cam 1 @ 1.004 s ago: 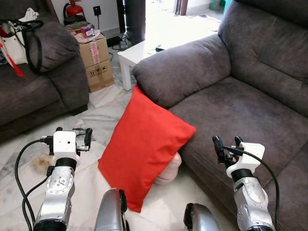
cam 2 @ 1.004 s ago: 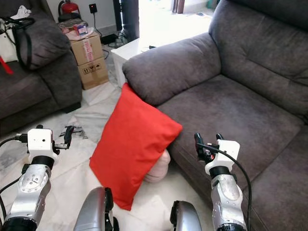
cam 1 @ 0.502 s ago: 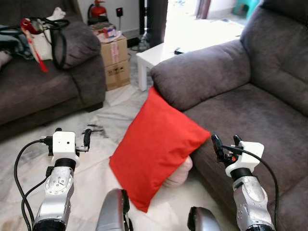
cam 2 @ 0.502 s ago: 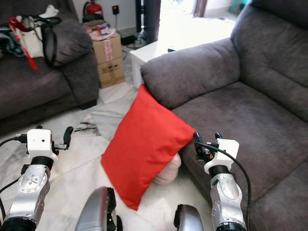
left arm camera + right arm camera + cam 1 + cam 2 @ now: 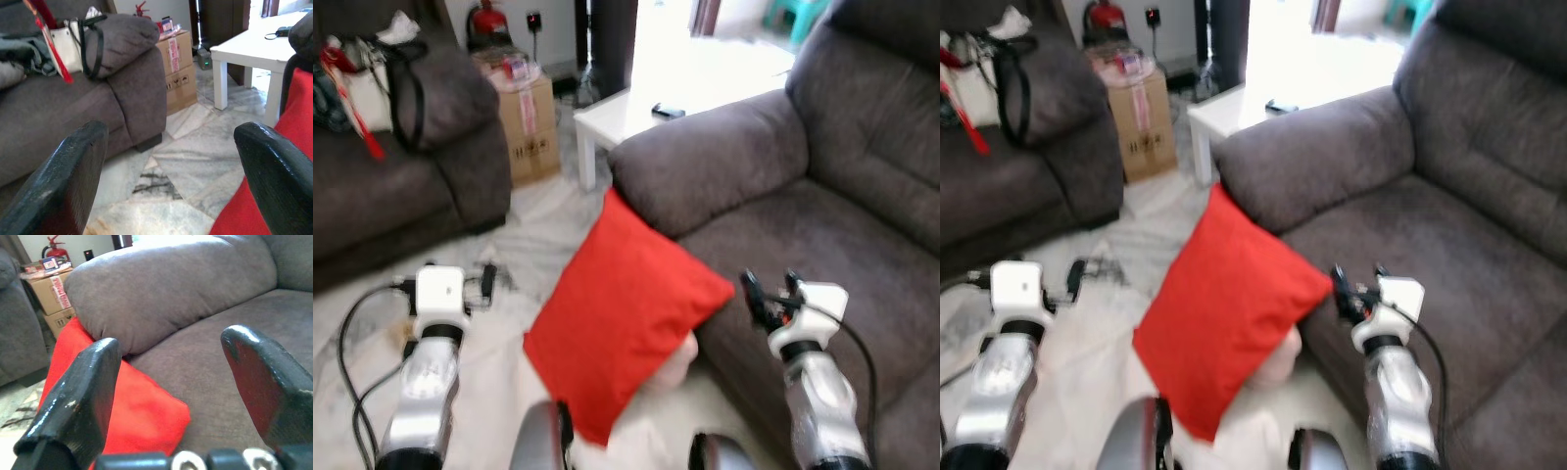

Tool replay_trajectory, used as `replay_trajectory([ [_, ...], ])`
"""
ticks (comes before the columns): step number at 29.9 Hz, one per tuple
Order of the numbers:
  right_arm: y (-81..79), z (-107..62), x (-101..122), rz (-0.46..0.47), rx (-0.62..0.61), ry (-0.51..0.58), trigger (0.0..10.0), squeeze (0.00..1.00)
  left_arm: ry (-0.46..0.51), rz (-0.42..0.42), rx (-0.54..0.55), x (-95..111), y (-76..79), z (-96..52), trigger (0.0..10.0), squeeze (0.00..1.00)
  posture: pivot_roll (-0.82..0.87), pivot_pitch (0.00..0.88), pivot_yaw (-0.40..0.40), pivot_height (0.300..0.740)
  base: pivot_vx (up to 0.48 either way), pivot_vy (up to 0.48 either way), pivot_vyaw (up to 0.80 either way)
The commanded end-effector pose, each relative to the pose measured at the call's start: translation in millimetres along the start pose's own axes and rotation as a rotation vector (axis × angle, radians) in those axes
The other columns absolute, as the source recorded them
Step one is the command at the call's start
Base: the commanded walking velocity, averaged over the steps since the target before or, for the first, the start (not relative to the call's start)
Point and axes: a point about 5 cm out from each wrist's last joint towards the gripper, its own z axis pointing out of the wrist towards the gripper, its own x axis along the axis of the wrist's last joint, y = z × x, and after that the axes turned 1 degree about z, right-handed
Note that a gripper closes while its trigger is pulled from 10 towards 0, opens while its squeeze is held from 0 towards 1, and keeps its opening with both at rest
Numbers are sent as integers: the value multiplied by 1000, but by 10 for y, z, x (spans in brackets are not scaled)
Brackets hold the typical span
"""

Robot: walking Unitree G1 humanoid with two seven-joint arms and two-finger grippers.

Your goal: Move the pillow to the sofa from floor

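The left gripper (image 5: 460,286) and the right gripper (image 5: 769,290) are hovering low in front of the robot, both with fingers spread wide and holding nothing. Between them, nearer to the right gripper, the red pillow (image 5: 625,312) is standing tilted on the marble floor (image 5: 524,240), leaning against the front of the grey sofa (image 5: 822,225) under its armrest. Beyond the left gripper, a second grey sofa (image 5: 73,112) is carrying a white bag (image 5: 73,46). Farther away, a cardboard box (image 5: 527,117) and a white table (image 5: 626,113) are standing.
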Motion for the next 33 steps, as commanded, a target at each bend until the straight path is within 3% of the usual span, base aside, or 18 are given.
replay_trajectory([
  [1, 100, -52, -38, -1, -35, -23, 10000, 0, -5, -17, -9, -8, 42, -14, 10000, 0, 55, 99, -21, 592, 319, 0, 0],
  [17, 111, -79, -102, 4, -38, -52, 10000, 0, -20, -15, -15, -38, 63, -13, 10000, 0, 53, 105, -19, 592, 304, 0, 0],
  [22, 109, -63, -174, 17, -43, -91, 10000, 0, -55, -37, -32, -106, 88, -28, 10000, 0, 56, 110, -17, 592, 0, 0, 0],
  [30, 94, -4, -286, 101, -70, -157, 10000, 0, -81, -39, -40, -151, 104, -16, 10000, 0, 59, 101, -9, 592, 0, 0, 0],
  [33, 106, 6, -375, 182, -98, -210, 10000, 0, -91, -46, -39, -170, 101, -6, 10000, 0, 65, 96, -10, 592, 0, 0, 0],
])
